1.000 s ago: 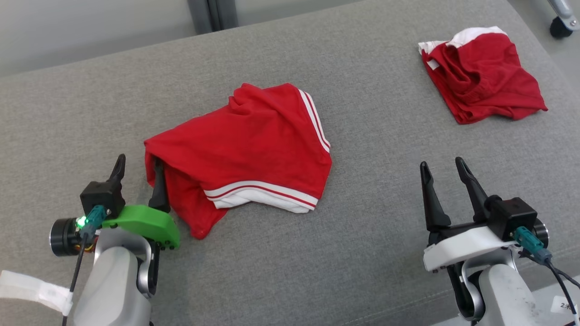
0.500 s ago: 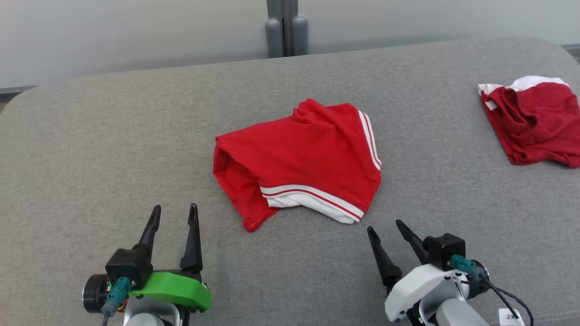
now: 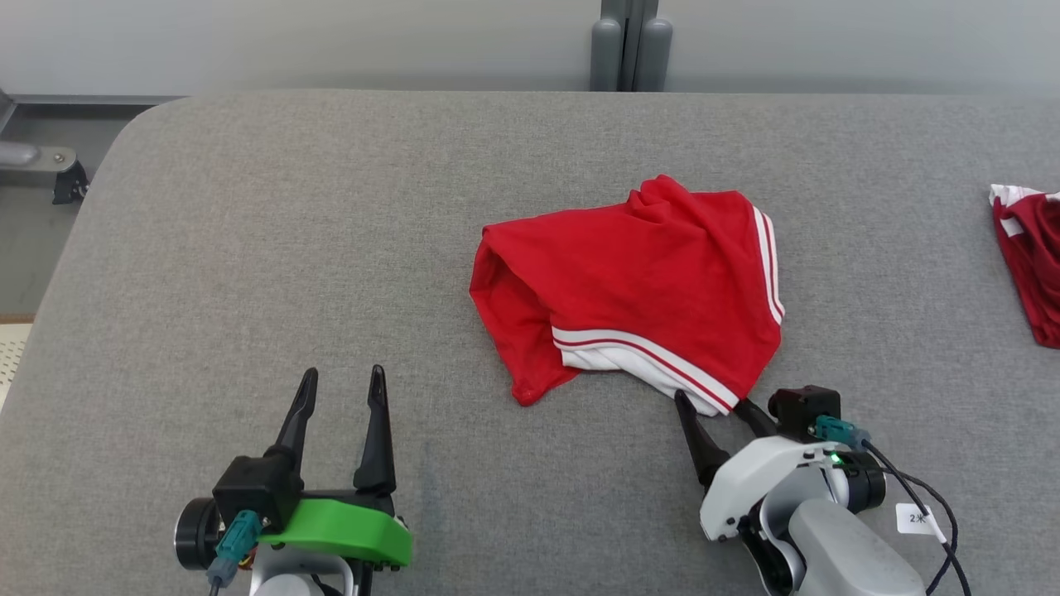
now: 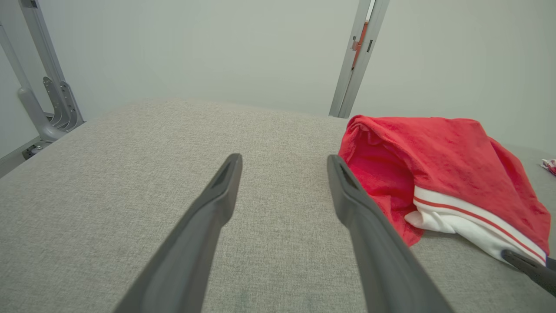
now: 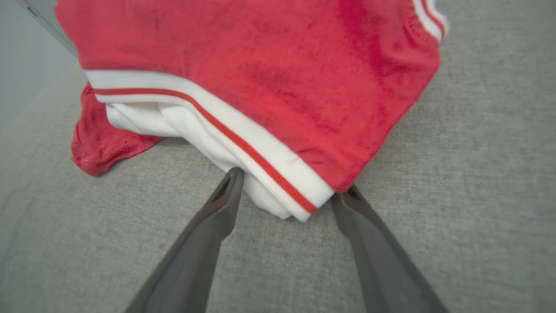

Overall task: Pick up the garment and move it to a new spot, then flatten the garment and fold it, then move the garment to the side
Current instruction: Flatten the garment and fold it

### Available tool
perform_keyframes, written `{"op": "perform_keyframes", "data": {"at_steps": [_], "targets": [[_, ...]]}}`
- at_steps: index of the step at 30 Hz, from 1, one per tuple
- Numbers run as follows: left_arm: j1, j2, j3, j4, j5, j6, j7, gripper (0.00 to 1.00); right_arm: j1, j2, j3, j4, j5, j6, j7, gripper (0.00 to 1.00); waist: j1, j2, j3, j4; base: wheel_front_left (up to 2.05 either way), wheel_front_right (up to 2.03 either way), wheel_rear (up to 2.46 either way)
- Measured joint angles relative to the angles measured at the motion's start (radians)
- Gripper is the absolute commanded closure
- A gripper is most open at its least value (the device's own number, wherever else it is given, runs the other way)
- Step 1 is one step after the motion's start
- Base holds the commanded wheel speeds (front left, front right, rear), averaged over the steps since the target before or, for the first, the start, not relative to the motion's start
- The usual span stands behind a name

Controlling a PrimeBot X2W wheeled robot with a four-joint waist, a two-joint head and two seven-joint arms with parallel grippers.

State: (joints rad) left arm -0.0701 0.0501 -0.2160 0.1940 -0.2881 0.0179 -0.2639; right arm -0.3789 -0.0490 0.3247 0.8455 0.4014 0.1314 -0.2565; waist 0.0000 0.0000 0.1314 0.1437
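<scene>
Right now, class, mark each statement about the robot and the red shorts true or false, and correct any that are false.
1. The right gripper has its fingers open either side of the white-banded corner of the red shorts. True.
2. The left gripper is shut on the shorts. False: it is open over the bare grey upholstered surface, apart from them.
3. A second red garment lies at the head view's right edge. True.
4. The shorts lie spread flat. False: they are bunched and folded over.
</scene>
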Motion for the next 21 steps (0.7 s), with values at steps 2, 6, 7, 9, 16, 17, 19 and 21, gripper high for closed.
{"op": "perform_keyframes", "data": {"at_steps": [2, 6, 7, 9, 16, 17, 19, 21], "targets": [[0.000, 0.000, -0.003, -0.001, 0.000, 0.004, 0.000, 0.00, -0.017, 0.000, 0.013, 0.006, 0.021, 0.000, -0.002, 0.55, 0.0000, 0.0000, 0.004, 0.005, 0.00, 0.00, 0.00], [0.002, 0.000, 0.001, -0.006, -0.003, 0.010, 0.000, 0.00, -0.029, 0.002, 0.020, -0.008, 0.035, 0.000, -0.005, 1.00, 0.0000, 0.0000, 0.003, -0.004, 0.00, 0.00, 0.00], [0.003, 0.000, 0.001, -0.007, -0.003, 0.011, 0.000, 0.00, -0.029, 0.002, 0.009, -0.024, 0.034, 0.000, -0.005, 1.00, 0.0000, 0.0000, 0.002, -0.008, 0.00, 0.00, 0.00], [0.006, 0.000, 0.002, -0.011, -0.003, 0.013, 0.000, 0.00, -0.027, 0.001, -0.023, -0.071, 0.018, 0.000, -0.005, 1.00, 0.0000, 0.0000, -0.001, -0.020, 0.00, 0.00, 0.00], [0.025, 0.000, -0.006, -0.010, -0.011, 0.017, 0.000, 0.00, 0.045, -0.016, -0.116, -0.211, -0.035, 0.000, -0.006, 1.00, 0.0000, 0.0000, -0.020, -0.079, 0.00, 0.00, 0.00], [0.027, 0.000, -0.008, -0.009, -0.011, 0.017, 0.000, 0.00, 0.057, -0.026, -0.121, -0.233, -0.034, 0.000, 0.004, 1.00, 0.0000, 0.0000, -0.023, -0.090, 0.00, 0.00, 0.00], [0.030, -0.001, -0.015, -0.008, -0.018, 0.018, 0.000, 0.00, 0.077, -0.057, -0.132, -0.279, -0.034, 0.000, 0.042, 1.00, 0.0000, 0.0000, -0.029, -0.110, 0.00, 0.00, 0.00], [0.034, 0.000, -0.021, -0.008, -0.020, 0.019, 0.000, 0.00, 0.096, -0.100, -0.153, -0.332, -0.037, 0.000, 0.095, 1.00, 0.0000, 0.0000, -0.034, -0.132, 0.00, 0.00, 0.00]]}}
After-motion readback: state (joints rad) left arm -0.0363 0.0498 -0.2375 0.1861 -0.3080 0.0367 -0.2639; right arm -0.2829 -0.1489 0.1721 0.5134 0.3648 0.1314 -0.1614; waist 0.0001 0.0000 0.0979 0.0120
